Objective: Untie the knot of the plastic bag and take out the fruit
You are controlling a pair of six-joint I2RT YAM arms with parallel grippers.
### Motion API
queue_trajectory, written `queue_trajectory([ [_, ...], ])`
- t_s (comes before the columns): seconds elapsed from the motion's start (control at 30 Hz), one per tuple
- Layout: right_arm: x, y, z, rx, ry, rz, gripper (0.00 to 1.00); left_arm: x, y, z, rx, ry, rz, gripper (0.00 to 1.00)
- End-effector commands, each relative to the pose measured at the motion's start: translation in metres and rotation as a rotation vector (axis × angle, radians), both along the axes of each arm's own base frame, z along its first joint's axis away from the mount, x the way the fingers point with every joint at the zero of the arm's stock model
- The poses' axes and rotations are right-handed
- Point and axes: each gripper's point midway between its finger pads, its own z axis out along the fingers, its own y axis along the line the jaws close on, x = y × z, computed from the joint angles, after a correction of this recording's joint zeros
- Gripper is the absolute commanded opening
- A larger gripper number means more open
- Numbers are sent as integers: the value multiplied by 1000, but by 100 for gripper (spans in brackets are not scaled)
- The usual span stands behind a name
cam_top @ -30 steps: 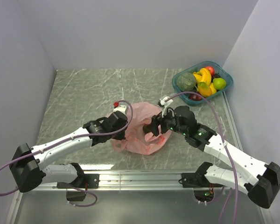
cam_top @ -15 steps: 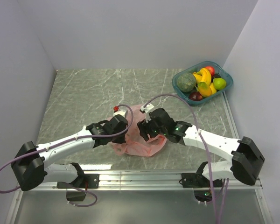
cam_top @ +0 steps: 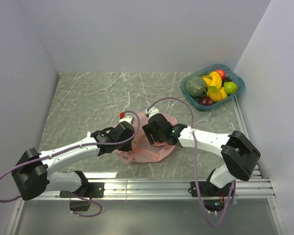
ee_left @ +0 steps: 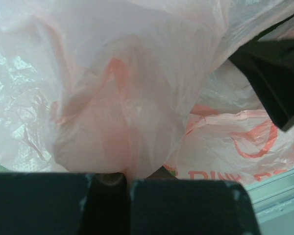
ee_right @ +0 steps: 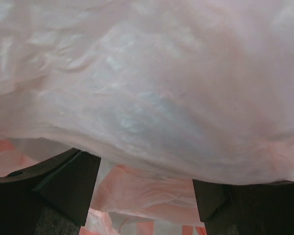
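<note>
The pink plastic bag (cam_top: 152,154) lies crumpled on the table between my two arms. My left gripper (cam_top: 132,140) is shut on a fold of its thin film, which the left wrist view shows pinched between the two fingertips (ee_left: 126,177). My right gripper (cam_top: 148,136) stands open over the bag's top. Its fingers (ee_right: 63,183) are spread wide, with pink film (ee_right: 152,107) stretched across in front of them and nothing pinched. I cannot make out the knot. Fruit, a yellow banana bunch (cam_top: 215,80) and a lime-green round one (cam_top: 230,87), lies in the teal tray (cam_top: 237,79).
The teal tray stands at the back right by the wall, also holding a large dull-green melon (cam_top: 195,86) and a red apple (cam_top: 220,73). The right arm's purple cable (cam_top: 179,102) arcs over the table. A metal rail (cam_top: 147,186) runs along the near edge.
My right arm has swung left and drawn in over the bag, ending close to the left gripper. The left gripper stays shut on the bag and has barely shifted.
</note>
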Motion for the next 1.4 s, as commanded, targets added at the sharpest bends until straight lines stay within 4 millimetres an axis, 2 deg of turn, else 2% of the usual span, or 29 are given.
queue_trajectory([
  [0.0,-6,-8,-19,-36,49,-65,77,2,-5,1,-30,-9,4,1],
  [0.2,5,-17,-41,-126,48,-133,82,2,-5,1,-31,-8,5,0],
  [0.33,4,-15,-47,-122,63,-137,80,0,-3,1,-29,-9,6,1],
  [0.47,2,-5,-35,-49,45,-104,64,1,0,2,-23,-18,13,1],
  [0.5,3,1,-29,-17,32,-87,54,2,1,1,-17,-17,15,1],
  [0.53,-1,2,-27,-7,28,-62,48,2,1,1,-15,-20,16,1],
  [0.57,-3,8,-14,37,15,-39,40,2,1,1,-13,-22,16,0],
  [0.6,-3,13,-7,64,5,-23,27,3,1,2,-12,-24,16,1],
  [0.67,-8,21,11,115,-19,28,23,5,2,3,-6,-33,24,0],
  [0.7,-11,25,18,135,-28,47,16,6,3,4,-2,-37,26,0],
  [0.83,-27,42,58,259,-64,193,10,15,13,5,35,-41,43,1],
  [0.87,-31,45,79,313,-95,225,7,21,18,6,32,-38,61,1],
  [0.93,-42,54,102,389,-111,310,6,27,24,8,33,-37,68,1],
  [0.97,-46,54,122,434,-144,334,6,33,30,12,30,-41,86,1],
  [1.03,-49,56,147,484,-183,359,6,39,34,19,33,-54,88,1],
  [1.07,-49,52,167,517,-228,354,6,41,36,25,35,-64,90,0],
  [1.17,-36,35,208,552,-337,300,7,49,46,34,63,-94,95,1],
  [1.2,-31,29,218,558,-363,282,7,51,49,35,74,-98,94,1],
  [1.23,-17,17,233,573,-399,231,7,54,54,36,97,-112,93,1],
  [1.27,-15,11,244,601,-414,234,8,58,60,35,117,-118,106,1],
  [1.3,-6,1,254,620,-443,202,8,60,63,36,128,-128,111,1],
  [1.37,36,-42,261,599,-499,-13,8,63,70,35,149,-145,117,1],
])
